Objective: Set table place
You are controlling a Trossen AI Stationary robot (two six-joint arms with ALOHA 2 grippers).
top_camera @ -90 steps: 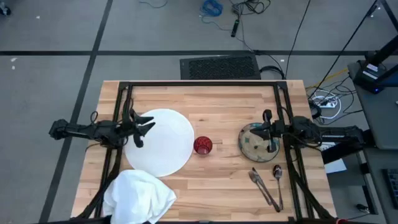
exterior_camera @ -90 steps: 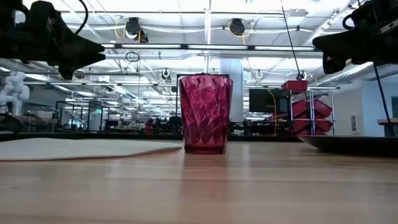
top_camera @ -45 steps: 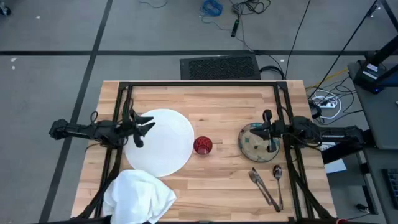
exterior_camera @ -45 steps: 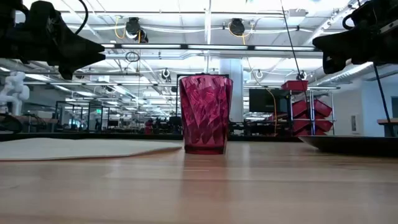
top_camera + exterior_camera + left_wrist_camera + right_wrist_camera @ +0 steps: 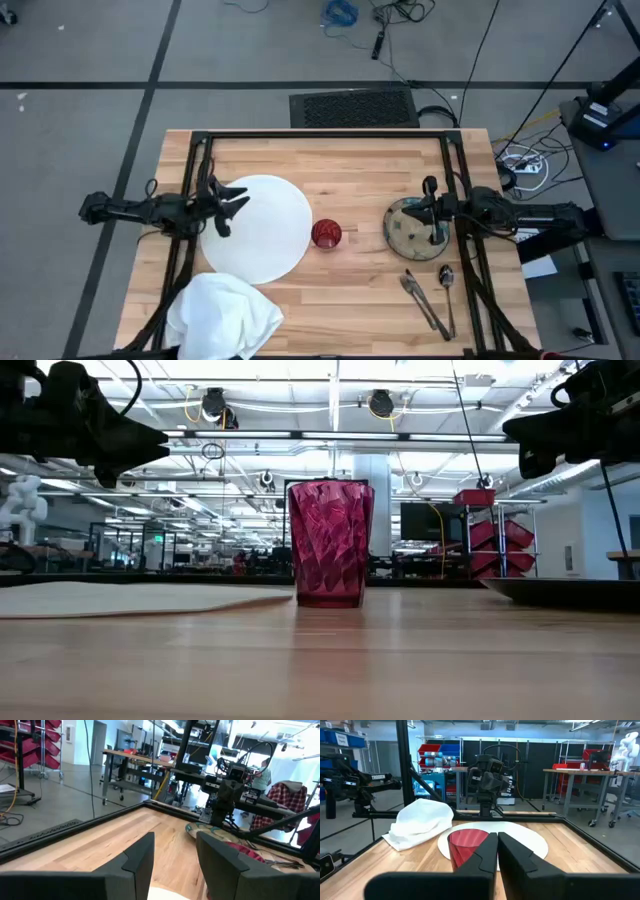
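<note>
I have the left hand (image 5: 228, 207) hovering over the near rim of the white plate (image 5: 268, 235), its fingers spread apart and holding nothing. The right hand (image 5: 432, 213) sits over the speckled bowl (image 5: 405, 228), fingers pressed together with nothing between them. What matters next, as I judge it, is the red cup (image 5: 326, 234): it stands upright on the worktop (image 5: 350, 165) between the two hands, off to the right of the left hand's aim and a little left of the right hand's, just past the plate's far rim from the left hand. The napkin (image 5: 224, 315) lies heaped well off to the side of the left hand. The cutlery (image 5: 430, 296) lies beside the right hand, handles pointing away from the bowl.
</note>
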